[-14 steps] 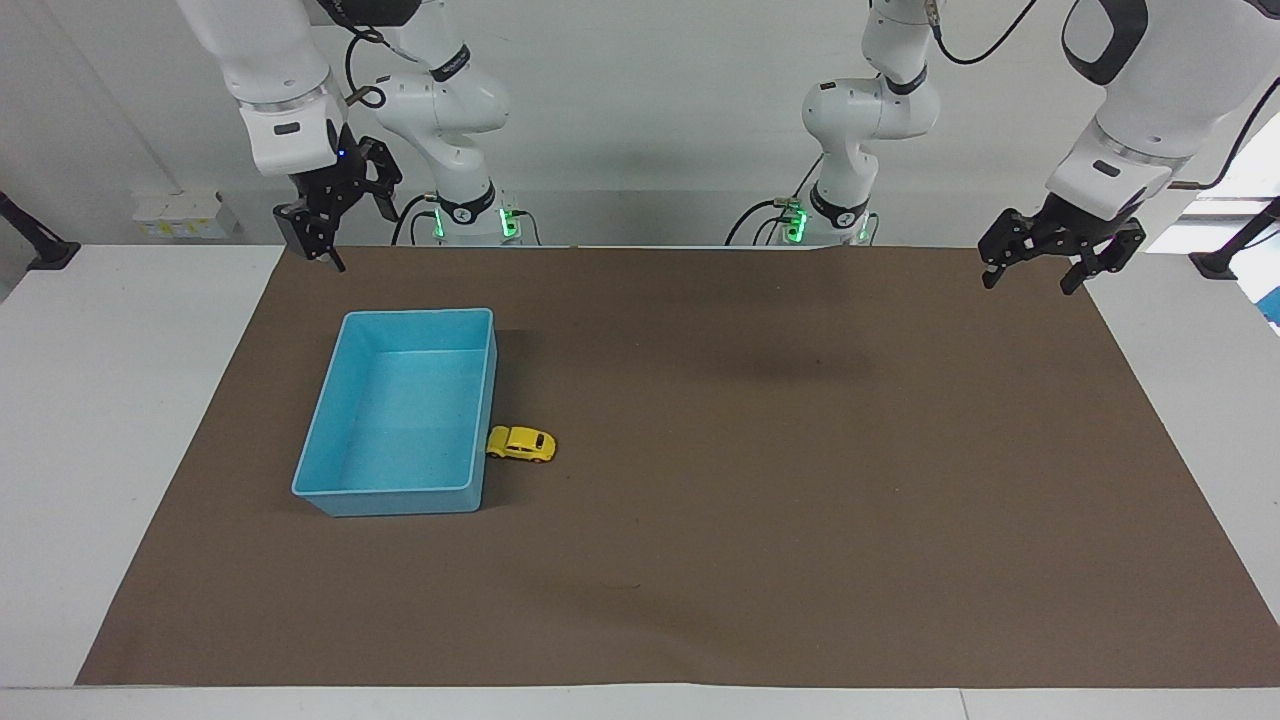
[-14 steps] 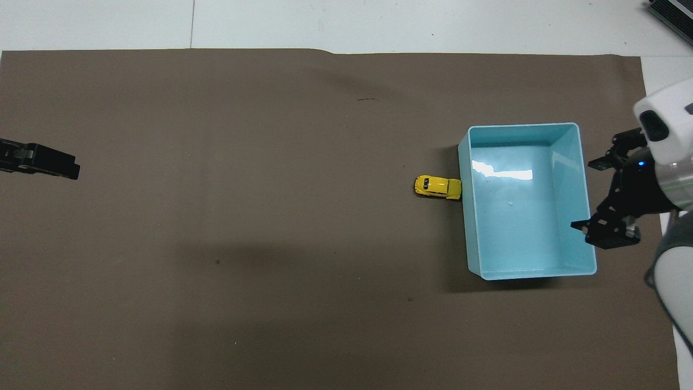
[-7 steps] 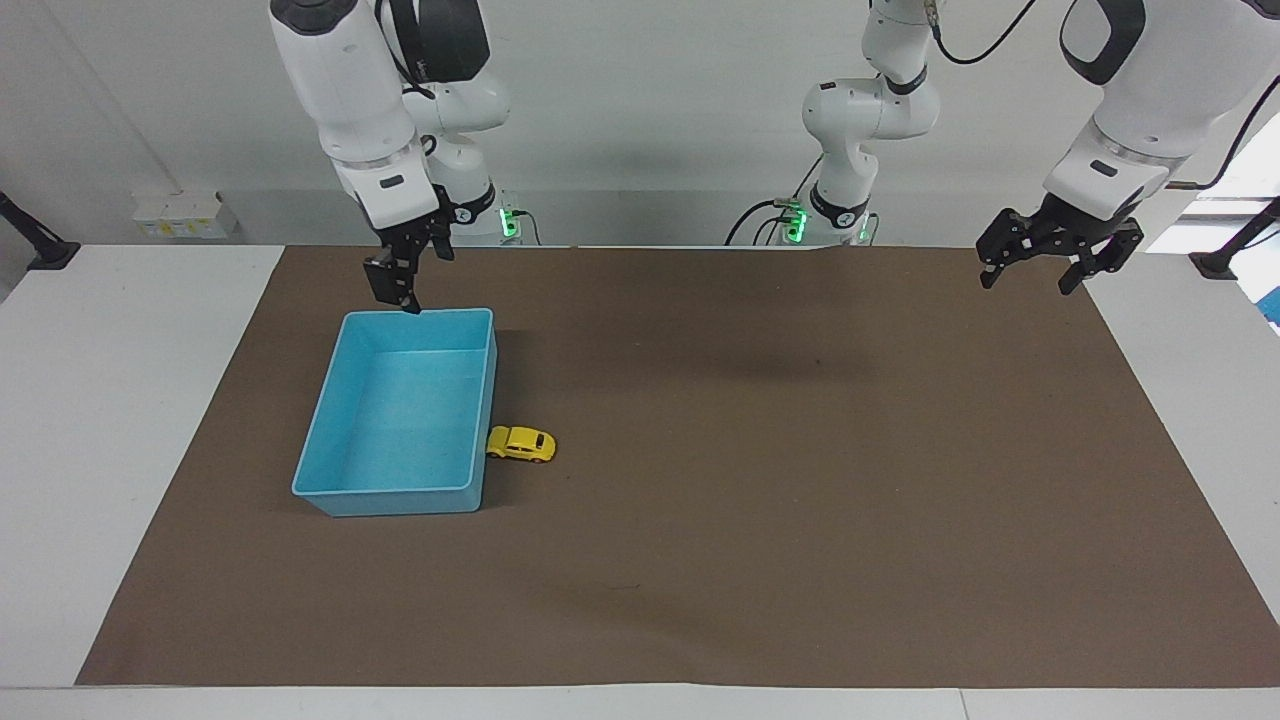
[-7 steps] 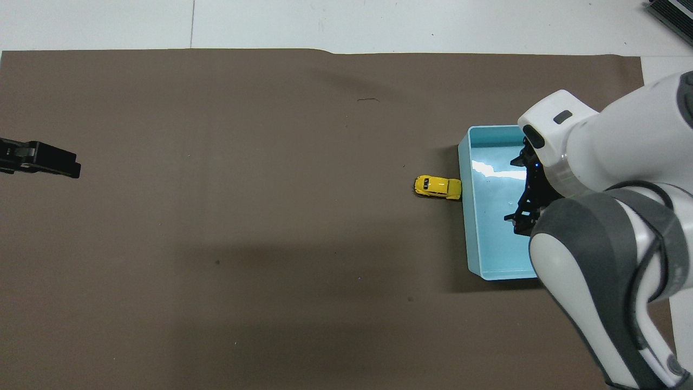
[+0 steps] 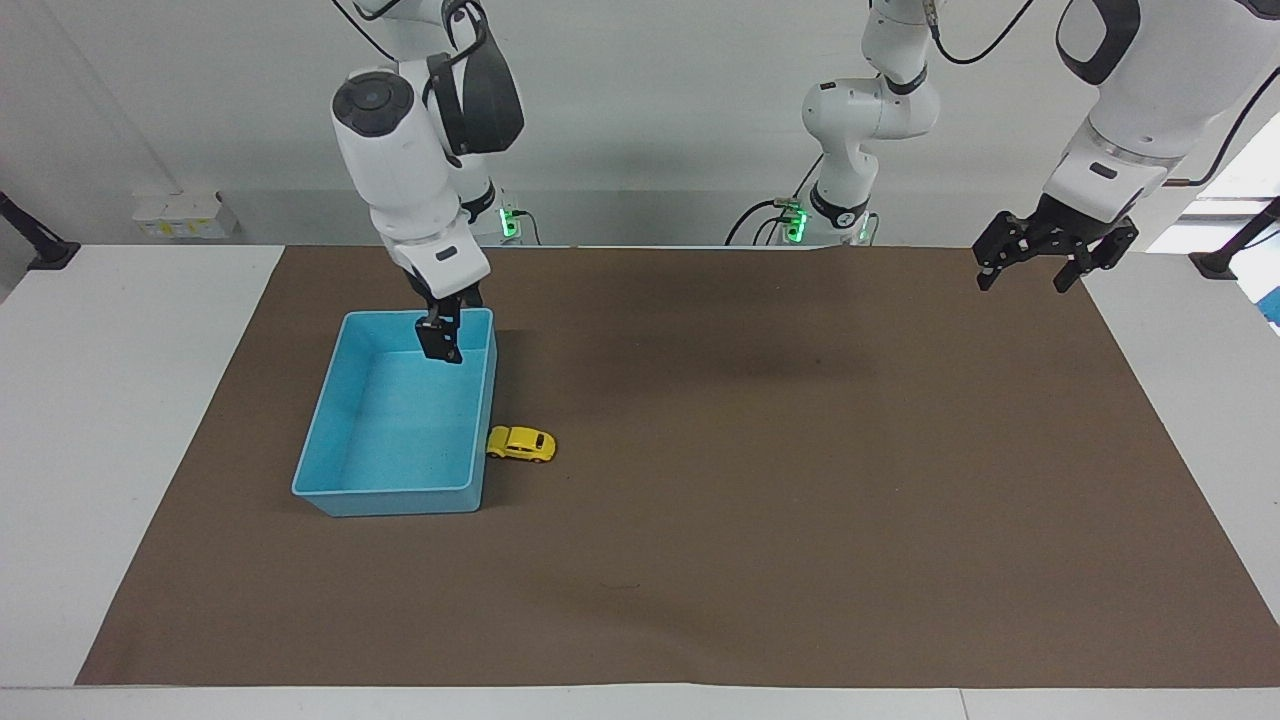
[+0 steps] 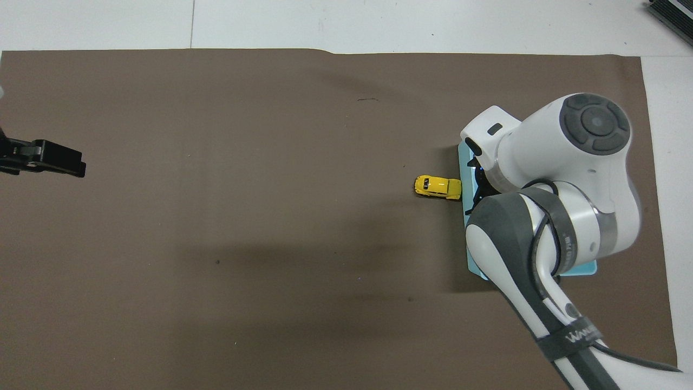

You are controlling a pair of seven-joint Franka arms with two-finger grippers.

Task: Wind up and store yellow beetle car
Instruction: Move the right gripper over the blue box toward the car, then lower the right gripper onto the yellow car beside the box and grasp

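While the right gripper (image 5: 440, 345) was hung, fingers apart, over the bin (image 5: 330, 460) | car (image 5: 521, 443) was parked against the bin's wall, lengthwise toward the left arm's end | left gripper (image 5: 1046, 262) was spread, waiting well apart

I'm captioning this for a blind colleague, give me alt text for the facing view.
A tiny yellow beetle car sits on a brown mat beside a light blue bin. The right pincer hangs over the bin, and the left pincer waits open in the air over the mat's edge at its own end.
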